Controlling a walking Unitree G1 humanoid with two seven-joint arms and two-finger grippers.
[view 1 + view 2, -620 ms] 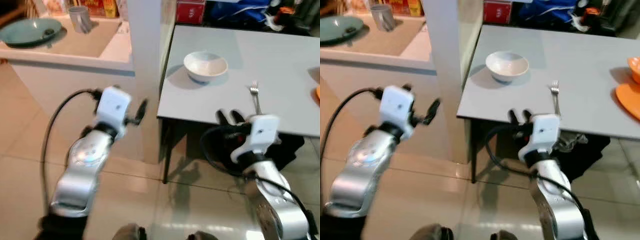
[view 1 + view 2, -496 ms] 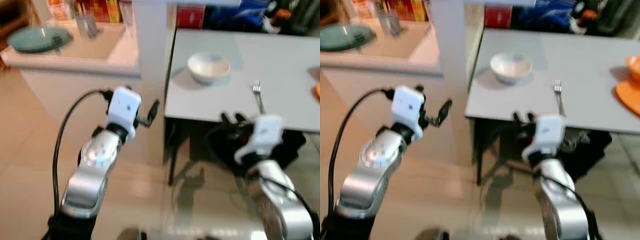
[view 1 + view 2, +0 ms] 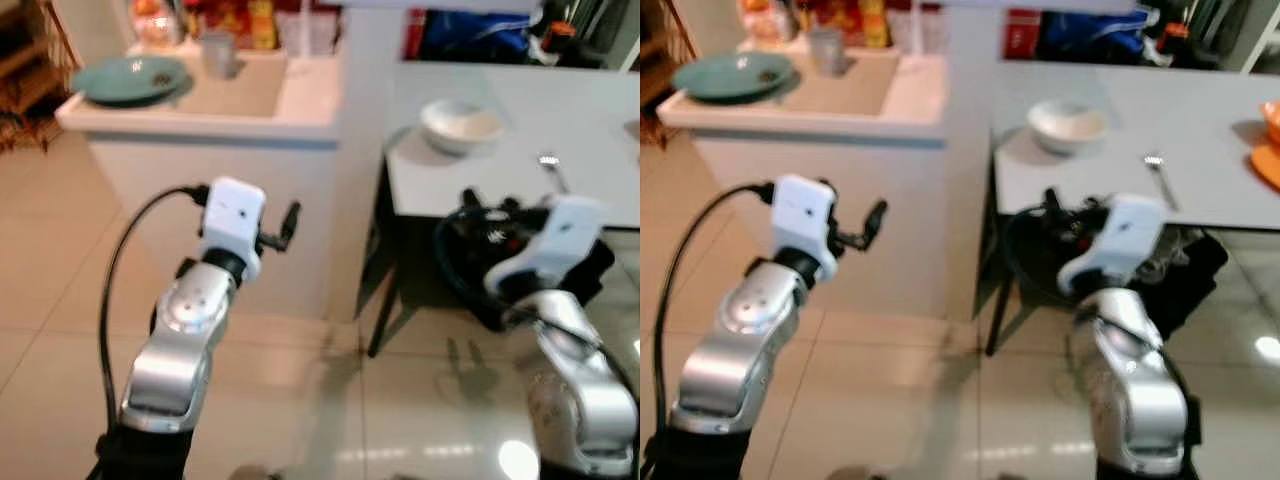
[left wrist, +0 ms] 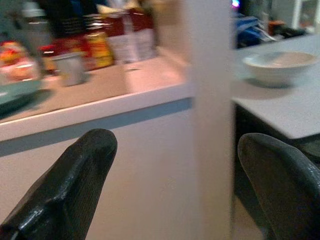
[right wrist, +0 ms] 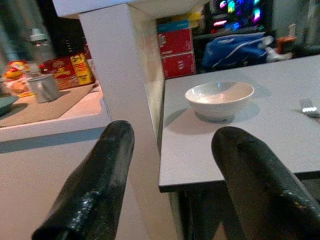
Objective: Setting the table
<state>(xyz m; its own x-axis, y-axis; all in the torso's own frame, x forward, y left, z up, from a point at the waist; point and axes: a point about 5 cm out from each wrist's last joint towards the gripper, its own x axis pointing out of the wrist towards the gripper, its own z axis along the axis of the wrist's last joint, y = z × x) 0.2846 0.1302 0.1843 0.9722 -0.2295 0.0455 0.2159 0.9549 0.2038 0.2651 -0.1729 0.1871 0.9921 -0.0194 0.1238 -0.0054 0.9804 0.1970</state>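
A white bowl [image 3: 1067,125] is seen near the left corner of the grey counter [image 3: 1220,190], with a fork [image 3: 1160,178] laid near its front edge. Both hands are held empty with fingers spread: the left hand [image 3: 288,225] before the white cabinet [image 3: 220,200], the right hand [image 5: 175,175] just above the counter's front edge.

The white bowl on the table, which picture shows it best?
The right wrist view: the white bowl sits close, sharp and whole on the table. In the left wrist view it is blurred at the edge; in both eye views it looks small and far away.
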